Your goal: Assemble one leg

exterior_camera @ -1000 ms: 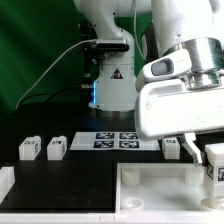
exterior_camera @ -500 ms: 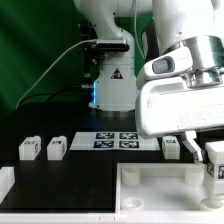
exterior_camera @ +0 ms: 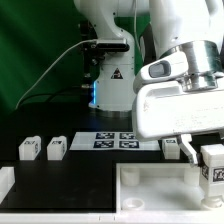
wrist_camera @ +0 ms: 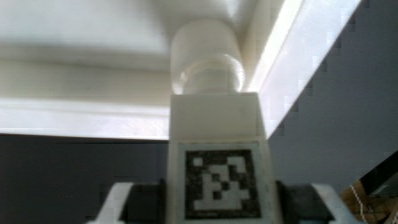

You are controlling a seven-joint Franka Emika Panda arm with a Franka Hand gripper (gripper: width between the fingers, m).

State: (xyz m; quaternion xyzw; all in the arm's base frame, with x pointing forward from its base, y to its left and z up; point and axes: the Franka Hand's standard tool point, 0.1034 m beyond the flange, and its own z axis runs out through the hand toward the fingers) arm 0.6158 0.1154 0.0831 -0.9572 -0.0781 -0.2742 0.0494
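My gripper is shut on a leg, a blocky white post with a black-and-white tag, at the exterior view's right edge. It holds the leg just above the wide white rimmed panel. In the wrist view the leg stands between the two fingers of the gripper. Its tag faces the camera and its rounded end points at the white panel. Two more legs stand on the black table at the exterior view's left. A third leg stands behind the gripper.
The marker board lies flat at the table's middle, behind the panel. The arm's white base stands at the back, with a cable running to the left. A small white corner piece sits at the left front edge.
The gripper with the leg has shifted a little to the exterior view's left. Nothing else has moved.
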